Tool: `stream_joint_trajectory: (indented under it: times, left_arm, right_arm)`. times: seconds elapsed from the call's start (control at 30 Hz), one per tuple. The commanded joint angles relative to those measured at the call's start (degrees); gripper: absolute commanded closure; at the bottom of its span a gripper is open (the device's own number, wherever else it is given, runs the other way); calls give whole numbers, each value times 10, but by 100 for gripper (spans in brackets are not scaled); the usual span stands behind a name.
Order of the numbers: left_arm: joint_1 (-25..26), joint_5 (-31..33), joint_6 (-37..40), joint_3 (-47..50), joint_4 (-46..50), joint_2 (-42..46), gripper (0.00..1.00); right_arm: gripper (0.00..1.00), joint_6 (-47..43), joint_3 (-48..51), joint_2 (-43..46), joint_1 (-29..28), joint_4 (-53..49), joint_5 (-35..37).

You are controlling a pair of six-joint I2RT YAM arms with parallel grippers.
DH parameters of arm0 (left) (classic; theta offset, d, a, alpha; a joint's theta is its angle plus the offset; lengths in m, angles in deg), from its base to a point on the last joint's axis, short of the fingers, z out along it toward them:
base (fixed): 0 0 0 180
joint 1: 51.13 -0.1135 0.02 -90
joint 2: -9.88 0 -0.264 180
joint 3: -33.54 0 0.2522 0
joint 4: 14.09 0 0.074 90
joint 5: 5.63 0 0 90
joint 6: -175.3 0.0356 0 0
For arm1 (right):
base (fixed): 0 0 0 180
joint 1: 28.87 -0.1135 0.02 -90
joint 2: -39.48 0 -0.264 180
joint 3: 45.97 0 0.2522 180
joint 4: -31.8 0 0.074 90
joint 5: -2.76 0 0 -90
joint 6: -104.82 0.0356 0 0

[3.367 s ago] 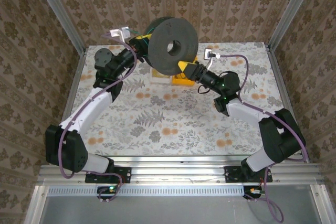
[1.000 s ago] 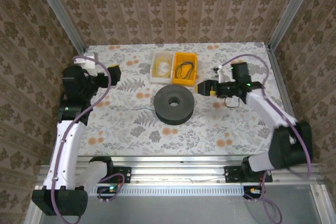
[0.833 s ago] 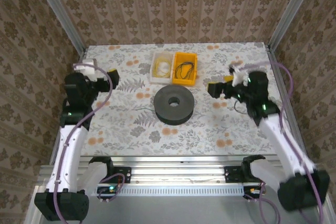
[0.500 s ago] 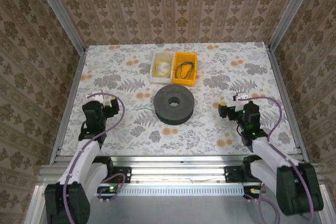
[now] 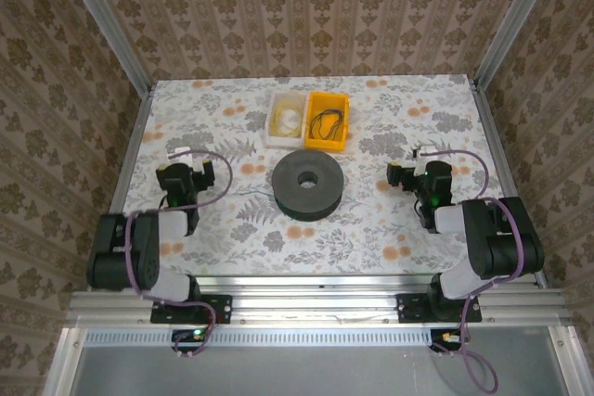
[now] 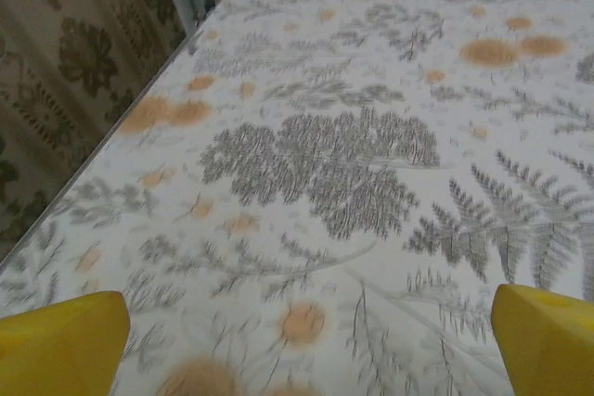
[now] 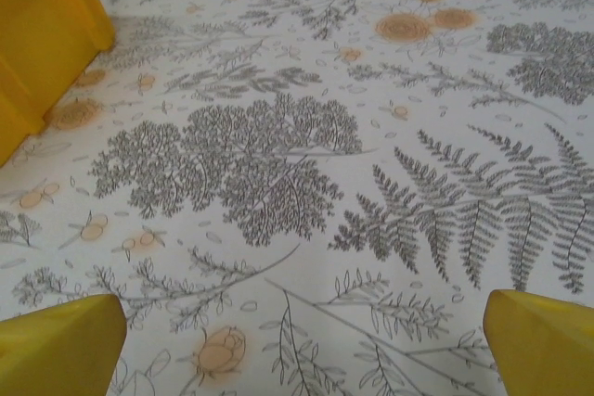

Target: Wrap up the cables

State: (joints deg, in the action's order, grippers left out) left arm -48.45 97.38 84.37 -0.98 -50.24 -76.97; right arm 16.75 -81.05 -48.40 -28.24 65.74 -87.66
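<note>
Fingers point(image 6: 56, 340) back toward arm bases point(image 5: 200, 306)

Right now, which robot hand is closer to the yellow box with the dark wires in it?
Right. The right gripper sits open, a bit to the right of the yellow box and nearer the robot. The left gripper is farther away, over on the left past the black spool.

Even bright light, blurred wrist foregrounds

Worktop point(image 5: 306, 238) w/ white cloth, grey ferns & orange blooms. Brown damask wallpaper point(image 5: 306, 6) on 3 sides; aluminium posts point(image 5: 103, 20) at far corners, alu rail point(image 5: 316, 308) along near edge.
</note>
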Motion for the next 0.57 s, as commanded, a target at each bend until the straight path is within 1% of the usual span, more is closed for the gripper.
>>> stream_joint_trajectory:
  times: [0.0,0.07,0.1,0.17,0.2,0.27,0.3,0.4,0.53]
  left_arm:
    - [-3,-16,11,9,-38,-1,0]
    - [-4,-12,27,-4,-66,-27,0]
    - [-3,-14,17,-9,-30,-16,0]
    - [-3,-12,28,-3,-59,-26,0]
    - [-3,-14,20,-7,-42,-20,0]
    - [-2,-13,28,-4,-57,-25,0]
    - [-2,-14,24,-5,-49,-21,0]
    - [0,-11,30,-3,-56,-23,0]
    - [4,-7,32,-3,-59,-24,0]
  right_arm:
    - [0,9,-19,0,3,18,5]
    - [0,8,-18,0,2,18,6]
    - [0,8,-17,3,2,15,7]
    - [0,7,-19,3,0,14,9]
    - [0,6,-19,3,-1,13,9]
    - [0,2,-21,2,-4,10,13]
    - [0,-1,-20,2,-7,12,15]
    - [0,-1,-29,-2,-3,-2,-3]
    - [0,-2,-22,2,-3,8,-2]
